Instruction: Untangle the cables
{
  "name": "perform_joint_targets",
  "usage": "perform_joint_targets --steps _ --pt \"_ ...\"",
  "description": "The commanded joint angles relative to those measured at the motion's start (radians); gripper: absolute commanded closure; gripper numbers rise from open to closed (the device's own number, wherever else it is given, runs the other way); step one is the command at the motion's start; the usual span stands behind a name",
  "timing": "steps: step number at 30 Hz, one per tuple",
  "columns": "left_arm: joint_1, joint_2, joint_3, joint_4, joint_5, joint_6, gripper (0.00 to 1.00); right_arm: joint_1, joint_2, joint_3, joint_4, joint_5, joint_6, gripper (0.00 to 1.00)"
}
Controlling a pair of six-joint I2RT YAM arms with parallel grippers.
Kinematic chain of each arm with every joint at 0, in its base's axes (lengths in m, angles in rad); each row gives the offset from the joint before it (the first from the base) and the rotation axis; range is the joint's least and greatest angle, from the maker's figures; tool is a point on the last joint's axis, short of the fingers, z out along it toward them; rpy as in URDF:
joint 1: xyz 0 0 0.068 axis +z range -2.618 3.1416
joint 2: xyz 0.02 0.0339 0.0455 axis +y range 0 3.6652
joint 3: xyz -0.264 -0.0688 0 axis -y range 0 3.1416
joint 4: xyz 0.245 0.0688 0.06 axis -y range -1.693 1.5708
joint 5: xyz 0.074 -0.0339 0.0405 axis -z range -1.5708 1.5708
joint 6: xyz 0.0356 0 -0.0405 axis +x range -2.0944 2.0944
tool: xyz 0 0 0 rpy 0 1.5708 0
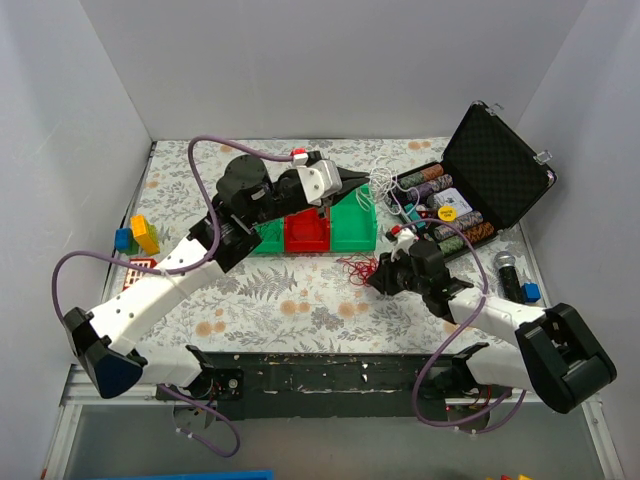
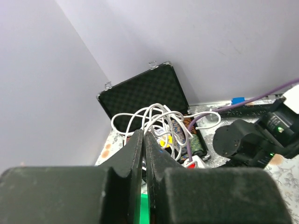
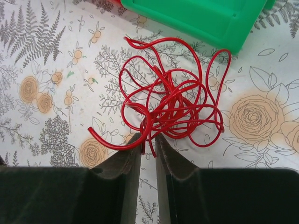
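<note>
A: Entry one: red cable [image 3: 173,100], a loose knot on the table [image 3: 46,56] beside the green bin [image 3: 205,18]; one strand is between the fingers of the right claw [image 3: 148,140].

B: Entry two: white cable [image 2: 159,114], loops pinched in the left claw [image 2: 143,135] before the open case [image 2: 140,93]. The red strand is best drawn out slowly.

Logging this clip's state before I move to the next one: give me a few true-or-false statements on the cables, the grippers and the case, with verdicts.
1. The red cable lies on the flowered table cover beside the green tray. True.
2. The white cable is knotted into the red cable. False: they are apart. The white one is at the left gripper, near the case.
3. The black case is closed. False: its lid stands open.
4. The right gripper has its fingers on either side of a strand of the red cable. True.
</note>
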Motion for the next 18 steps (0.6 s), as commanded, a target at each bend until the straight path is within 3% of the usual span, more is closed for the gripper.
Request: perform_joint_targets --steps 1,8,18 --pt "-0.005 -0.017 -0.018 0.041 -0.110 0.004 1.00 0.002 -0.076 -0.005 0.022 -0.004 -0.005 0.75" --pt "-0.001 0.061 -0.178 0.196 -0.323 -0.001 1.00 0.004 -0.265 -0.085 -0.001 -0.047 0.010 0.79" --pt "0.055 0.415 -0.109 0.229 -0.563 -0.024 1.00 0.004 -0.544 -0.121 -0.142 0.068 0.020 0.80"
